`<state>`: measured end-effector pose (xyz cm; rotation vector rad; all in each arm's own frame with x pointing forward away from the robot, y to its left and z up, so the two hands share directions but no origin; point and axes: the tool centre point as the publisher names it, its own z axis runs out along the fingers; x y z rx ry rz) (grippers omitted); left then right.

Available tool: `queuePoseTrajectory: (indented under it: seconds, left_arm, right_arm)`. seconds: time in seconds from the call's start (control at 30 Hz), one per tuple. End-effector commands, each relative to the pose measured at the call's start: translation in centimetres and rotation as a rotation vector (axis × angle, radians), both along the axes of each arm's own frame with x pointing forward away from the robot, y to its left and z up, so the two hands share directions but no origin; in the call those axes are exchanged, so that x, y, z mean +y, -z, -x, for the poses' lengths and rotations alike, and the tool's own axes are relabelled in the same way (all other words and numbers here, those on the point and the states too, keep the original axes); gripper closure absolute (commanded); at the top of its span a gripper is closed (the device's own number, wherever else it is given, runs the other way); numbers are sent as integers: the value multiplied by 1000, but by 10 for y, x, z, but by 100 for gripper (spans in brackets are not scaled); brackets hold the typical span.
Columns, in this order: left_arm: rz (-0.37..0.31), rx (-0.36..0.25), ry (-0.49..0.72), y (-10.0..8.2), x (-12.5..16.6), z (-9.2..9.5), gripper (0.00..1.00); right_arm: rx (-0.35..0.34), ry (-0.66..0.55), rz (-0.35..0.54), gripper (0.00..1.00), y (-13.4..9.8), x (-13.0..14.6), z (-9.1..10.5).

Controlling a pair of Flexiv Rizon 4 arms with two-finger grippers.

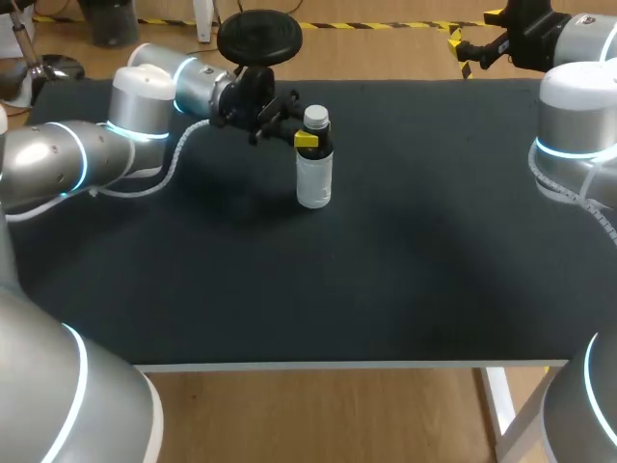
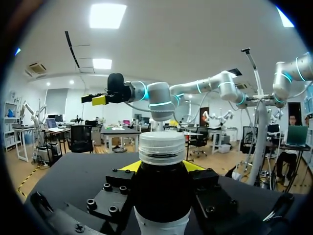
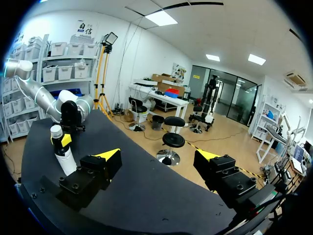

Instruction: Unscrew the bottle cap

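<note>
Holding: left end effector (image 1: 307, 140) clamps bottle (image 1: 314, 178) under cap (image 1: 316, 118)
Right end effector (image 3: 157, 156): wide, far right
Risk: I fear bottle spins with cap

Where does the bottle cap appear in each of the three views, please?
Head view: the cap sits above centre, atop the bottle.
Left wrist view: the cap is just above the left hand, between its fingers.
Right wrist view: the cap is far ahead of the right hand.
Shared landmark: the left hand's yellow tips at the bottle's neck.
</note>
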<state>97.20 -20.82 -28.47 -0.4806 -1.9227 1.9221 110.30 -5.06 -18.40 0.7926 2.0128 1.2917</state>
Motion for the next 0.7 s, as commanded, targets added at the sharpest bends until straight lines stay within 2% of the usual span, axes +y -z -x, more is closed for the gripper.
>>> queuePoseTrajectory:
  seconds: [0.03,0.33,0.7]
  left_arm:
    - [4,-11,17,0,-1,-5,100]
    - [22,-49,-20,-7,11,-7,100]
    - [33,-59,-40,-6,18,-11,100]
  right_arm:
    - [0,1,1,0,0,0,0]
    - [0,1,1,0,0,0,0]
    - [0,1,1,0,0,0,0]
